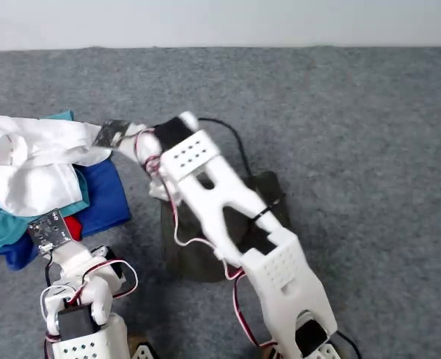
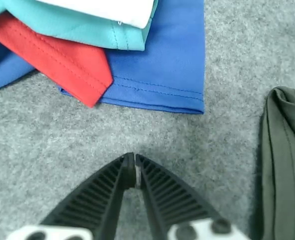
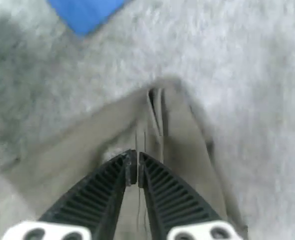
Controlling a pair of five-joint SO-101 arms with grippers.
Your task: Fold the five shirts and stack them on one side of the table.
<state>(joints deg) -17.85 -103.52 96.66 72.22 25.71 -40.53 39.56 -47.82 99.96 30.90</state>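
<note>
**Soft cloth, pinch at a hem**

High: piled shirts (image 1: 26,172) on desk (image 1: 370,149), olive shirt (image 1: 187,262) apart, beneath arm. Left wrist: left tool (image 2: 136,170) clenched, empty, pile just ahead. Right wrist: right tool (image 3: 137,167) shut, empty, above olive shirt; limp, light, likely best taken at edge.

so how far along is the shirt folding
Piled at one side already: white shirt, teal shirt, red shirt and blue shirt, though the white one looks rumpled. In hand: the right claw, shut, is over the olive shirt mid-table. Left: finishing that one and adding it to the pile.
</note>
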